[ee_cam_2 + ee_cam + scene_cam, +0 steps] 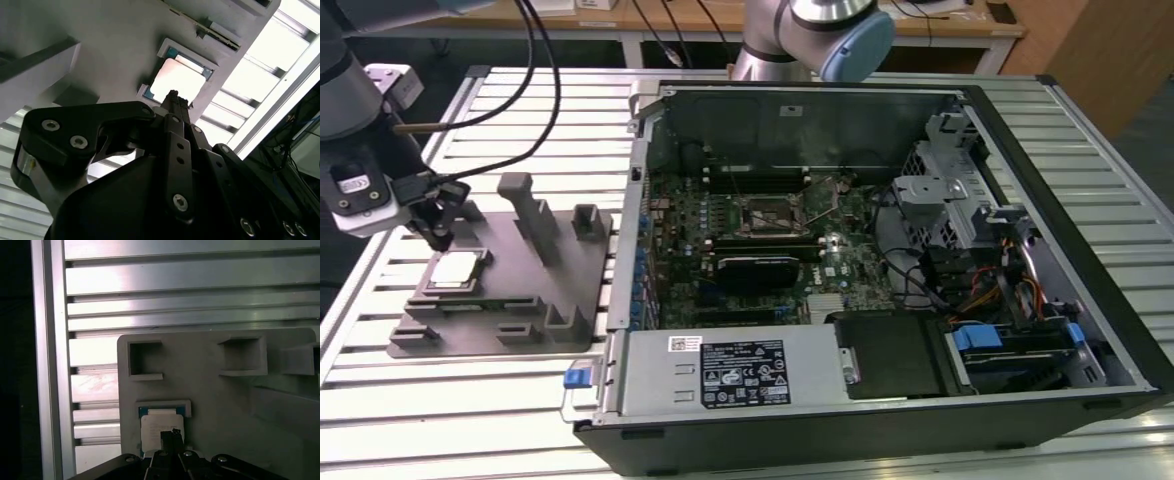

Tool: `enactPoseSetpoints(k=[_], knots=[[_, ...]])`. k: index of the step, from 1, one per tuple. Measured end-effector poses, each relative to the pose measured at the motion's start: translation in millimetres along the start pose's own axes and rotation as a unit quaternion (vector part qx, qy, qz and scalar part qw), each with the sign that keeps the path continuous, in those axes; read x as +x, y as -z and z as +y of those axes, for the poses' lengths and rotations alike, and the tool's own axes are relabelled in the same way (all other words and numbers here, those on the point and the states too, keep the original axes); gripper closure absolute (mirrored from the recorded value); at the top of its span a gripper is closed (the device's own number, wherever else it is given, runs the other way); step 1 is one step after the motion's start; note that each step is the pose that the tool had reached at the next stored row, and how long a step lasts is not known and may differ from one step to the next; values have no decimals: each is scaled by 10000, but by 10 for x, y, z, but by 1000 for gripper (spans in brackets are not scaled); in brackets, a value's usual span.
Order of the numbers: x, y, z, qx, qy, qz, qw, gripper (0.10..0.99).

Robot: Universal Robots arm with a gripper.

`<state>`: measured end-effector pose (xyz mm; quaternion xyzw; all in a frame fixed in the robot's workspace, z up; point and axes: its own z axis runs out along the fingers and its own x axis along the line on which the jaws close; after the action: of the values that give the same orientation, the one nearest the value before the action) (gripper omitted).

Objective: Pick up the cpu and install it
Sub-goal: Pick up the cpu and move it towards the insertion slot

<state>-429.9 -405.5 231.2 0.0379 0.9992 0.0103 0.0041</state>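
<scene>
My jaws were pressed together, fingertips (173,100) meeting on nothing. They hung just above the cpu (176,80), lined up, I judge, for a square descent onto it. The cpu lay flat in a framed recess of the grey holder tray (494,322), which kept it from sliding and turned its lid upward. It was a small square chip with a pale, shiny top and a thin bluish rim. The tray sat on the slatted aluminium surface (467,410), at the exterior view's left of the open computer case (1067,180). The case's motherboard socket (767,212) lay well apart.

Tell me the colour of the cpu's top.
The cpu is silver-white; clearest in the second wrist view.
</scene>
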Motion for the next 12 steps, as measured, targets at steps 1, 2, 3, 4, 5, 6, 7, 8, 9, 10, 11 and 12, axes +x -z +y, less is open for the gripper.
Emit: enactPoseSetpoints(k=[1, 2, 3, 4, 5, 6, 7, 8, 9, 10, 11, 12], knots=[[-1, -12, -9, 0, 0, 0, 10000, 980], [-1, -24, -17, 0, 0, 1, 10000, 980], [-2, -35, -24, 0, 0, 1, 10000, 980], [-2, -45, -30, 0, 0, 2, 10000, 980], [-2, -54, -35, 1, 0, 3, 10000, 980], [-2, -64, -43, 1, 0, 4, 10000, 980], [-3, -73, -53, 2, 0, 4, 10000, 980], [-3, -83, -56, 1, 0, 3, 10000, 980], [-3, -89, -57, 2, -1, 4, 10000, 980], [-3, -94, -58, 4, -1, 4, 10000, 980], [-3, -99, -59, 5, 0, 4, 10000, 980], [-3, -102, -60, 5, 0, 4, 10000, 980]])
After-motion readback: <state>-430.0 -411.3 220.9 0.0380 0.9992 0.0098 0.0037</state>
